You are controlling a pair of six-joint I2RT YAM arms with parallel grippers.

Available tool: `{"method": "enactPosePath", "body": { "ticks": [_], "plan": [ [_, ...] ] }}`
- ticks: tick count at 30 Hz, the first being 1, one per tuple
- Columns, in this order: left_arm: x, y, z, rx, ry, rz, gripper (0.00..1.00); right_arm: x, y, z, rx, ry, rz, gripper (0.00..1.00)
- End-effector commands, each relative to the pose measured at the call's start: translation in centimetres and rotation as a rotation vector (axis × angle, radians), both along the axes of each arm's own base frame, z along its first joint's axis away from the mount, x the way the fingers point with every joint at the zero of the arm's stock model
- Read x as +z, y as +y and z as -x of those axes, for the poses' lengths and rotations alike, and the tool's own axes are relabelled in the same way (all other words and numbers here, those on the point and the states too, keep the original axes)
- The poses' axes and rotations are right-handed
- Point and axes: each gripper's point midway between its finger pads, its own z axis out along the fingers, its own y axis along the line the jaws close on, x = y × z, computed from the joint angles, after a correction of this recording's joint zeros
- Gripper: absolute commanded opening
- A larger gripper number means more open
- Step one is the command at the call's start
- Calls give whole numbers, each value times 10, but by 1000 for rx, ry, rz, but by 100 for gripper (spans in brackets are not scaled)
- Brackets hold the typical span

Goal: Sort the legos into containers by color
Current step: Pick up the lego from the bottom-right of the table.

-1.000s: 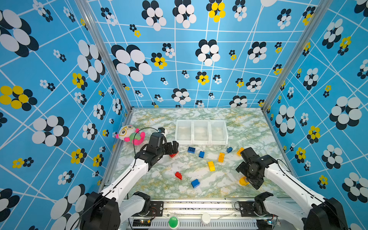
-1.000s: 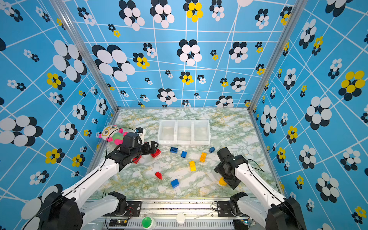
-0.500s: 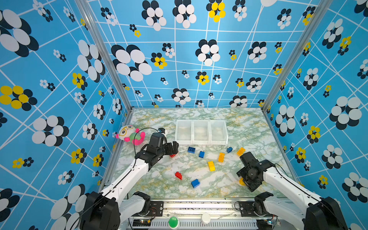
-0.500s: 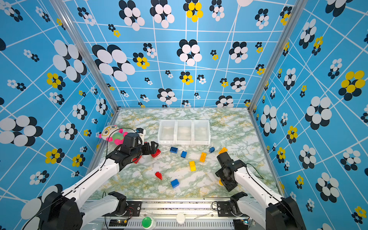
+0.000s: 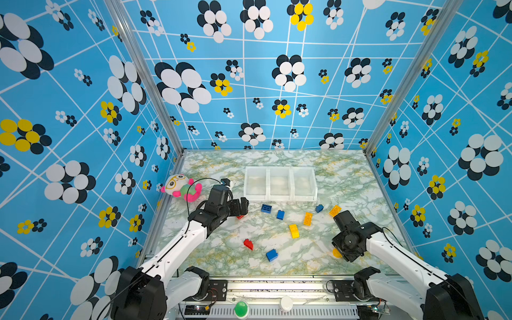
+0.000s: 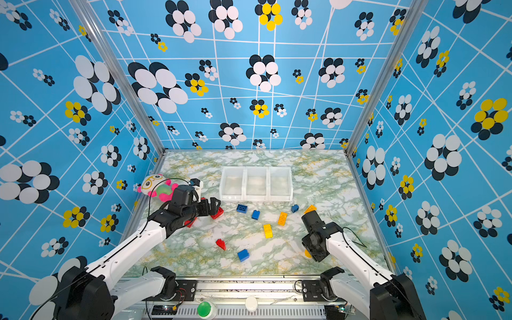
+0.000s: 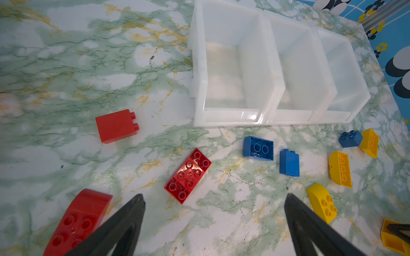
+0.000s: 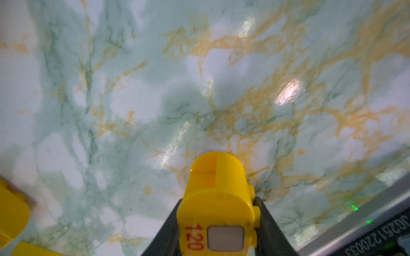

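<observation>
Three empty white containers point(image 5: 279, 197) point(image 7: 233, 115) stand in a row at mid-table. Legos lie loose in front of them: blue point(image 5: 266, 208), yellow point(image 5: 294, 231), red point(image 5: 248, 244). My left gripper point(image 5: 241, 207) point(image 7: 214, 199) hangs open just short of a red studded brick point(image 7: 188, 175), with a curved red brick point(image 7: 77, 221) beside one finger. My right gripper point(image 5: 342, 253) point(image 8: 217, 201) is near the front right, shut on the round yellow piece point(image 8: 218, 195) with a grey mark and "120". In both top views only an edge of that piece point(image 6: 307, 253) shows under the wrist.
A pink-and-green plush toy point(image 5: 181, 188) lies at the left wall behind my left arm. Patterned walls close three sides. A metal rail point(image 5: 277, 285) with a green button point(image 5: 241, 309) runs along the front edge. More yellow bricks point(image 8: 11, 210) lie close beside my right gripper.
My right gripper has dropped toward the front of the table and closed on the round yellow piece. The left arm has stayed still and open.
</observation>
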Motion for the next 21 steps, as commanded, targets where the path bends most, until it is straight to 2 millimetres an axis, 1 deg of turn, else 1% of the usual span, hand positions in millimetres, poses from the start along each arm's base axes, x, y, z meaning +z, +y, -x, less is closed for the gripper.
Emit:
{"method": "enactPosePath", "body": {
  "ticks": [1, 5, 8, 14, 16, 21],
  "plan": [
    [8, 0, 1, 14, -6, 11, 99, 19, 2, -18, 71, -50, 34, 34],
    [6, 0, 3, 15, 2, 17, 99, 44, 14, -44, 184, -103, 68, 33],
    [5, 0, 4, 15, 6, 20, 99, 66, 28, -69, 284, -152, 90, 33],
    [2, 1, 8, 11, 23, 12, 99, 107, 60, -133, 498, -252, 149, 33],
    [0, 1, 10, 10, 31, 8, 99, 119, 73, -156, 576, -282, 161, 33],
    [-4, 2, 12, 12, 47, 10, 99, 131, 99, -204, 702, -319, 192, 33]
  ]
}}
